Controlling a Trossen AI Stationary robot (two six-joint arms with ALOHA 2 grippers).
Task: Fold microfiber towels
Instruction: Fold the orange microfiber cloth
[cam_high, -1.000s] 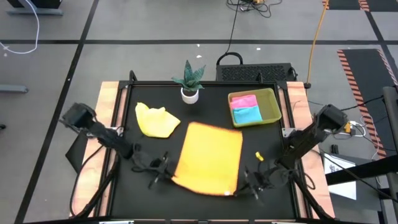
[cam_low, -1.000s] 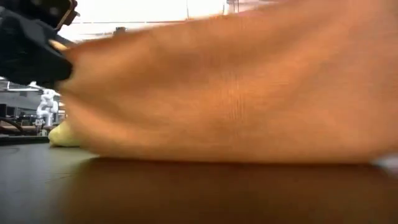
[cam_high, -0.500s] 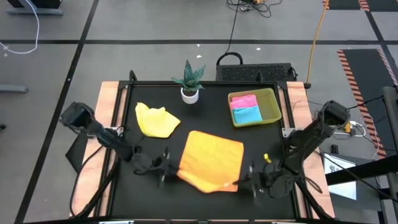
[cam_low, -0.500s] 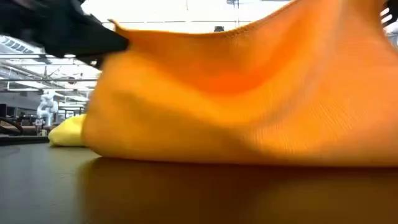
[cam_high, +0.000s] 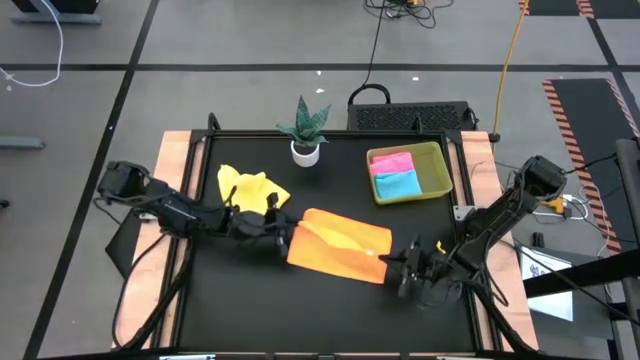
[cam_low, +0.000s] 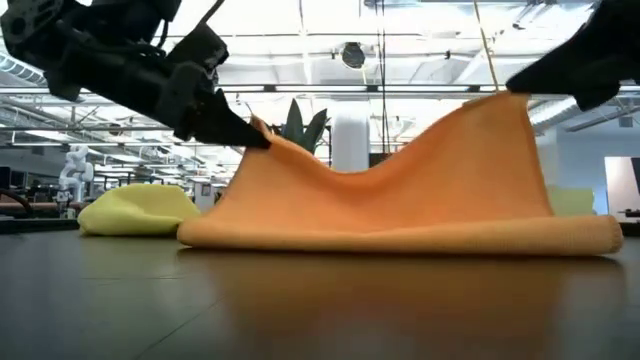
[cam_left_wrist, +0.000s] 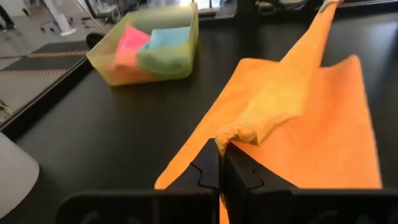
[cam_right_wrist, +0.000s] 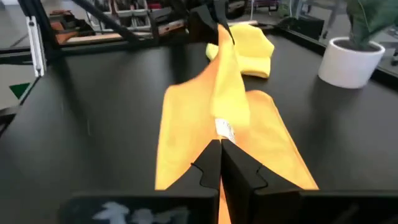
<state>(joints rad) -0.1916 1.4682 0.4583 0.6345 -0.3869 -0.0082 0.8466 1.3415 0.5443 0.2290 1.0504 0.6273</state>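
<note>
The orange towel (cam_high: 340, 248) lies mid-table, its near edge raised and sagging between my two grippers; its lower fold (cam_low: 400, 238) rests on the table. My left gripper (cam_high: 284, 232) is shut on the towel's left raised corner. My right gripper (cam_high: 396, 264) is shut on the right raised corner. The yellow towel (cam_high: 250, 192) lies crumpled at the far left. The pink towel (cam_high: 392, 162) and the light blue towel (cam_high: 398, 184) lie in the yellow-green tray (cam_high: 436, 170). My left gripper pinches a corner of the orange towel (cam_left_wrist: 239, 132) between its two shut fingers, coming slanting down from the table's left. The corner is lifted clear, and the cloth hangs slack from it to the table. My right gripper pinches the corner with the white label (cam_right_wrist: 224, 129) between its two shut fingers, coming from the table's right. That corner (cam_low: 505, 100) is held up above the table, the cloth falling from it to the fold on the table.
A potted plant (cam_high: 305, 130) in a white pot stands at the far edge, between the yellow towel and the tray. The table's near half (cam_high: 300, 315) is bare black surface.
Both grippers have gone up and toward the table's far edge with the orange towel's near corners, the left one also toward the right. The towel's near half has been lifted and carried over its far half, which has stayed on the table.
</note>
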